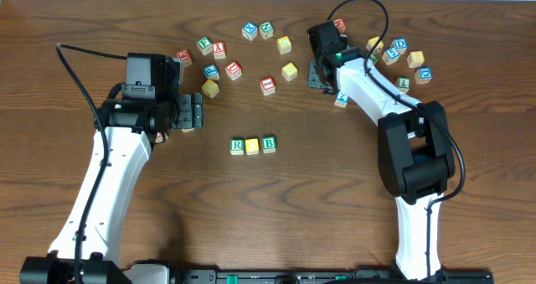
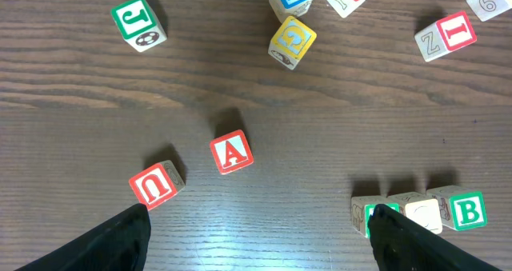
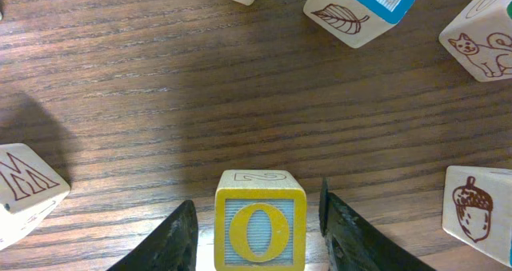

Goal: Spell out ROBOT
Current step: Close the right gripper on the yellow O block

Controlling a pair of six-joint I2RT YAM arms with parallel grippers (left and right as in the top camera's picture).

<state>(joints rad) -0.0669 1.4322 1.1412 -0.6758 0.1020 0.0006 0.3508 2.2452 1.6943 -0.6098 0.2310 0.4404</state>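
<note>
**ROBOT, three letters in.** The right arm rises from the 5 o'clock edge of the wooden bench (image 1: 293,217). It folds at its black elbow and sends its white forearm out toward 10 o'clock, into the loose cubes (image 1: 285,44) scattered along the far side.

From its wrist camera, the right pincer (image 3: 257,201) sits low over the surface with a jaw on either side of a yellow-framed O cube (image 3: 260,233). A thin strip of wood grain shows between the cube and each jaw, so the pincer brackets the cube without pinching it. The cube stands upright, its letter facing the camera.

From overhead, this pincer is between 1 and 2 o'clock from the part of the word already laid. That part lies at mid-bench: an R cube (image 1: 237,146), a yellow-topped cube (image 1: 252,147) and a B cube (image 1: 268,144), close together in a row.

The left arm leans in from 7 o'clock with its wrist turned toward 3 o'clock. The left pincer (image 1: 192,112) is spread wide and holds nothing, at 10 o'clock from the row.
</note>
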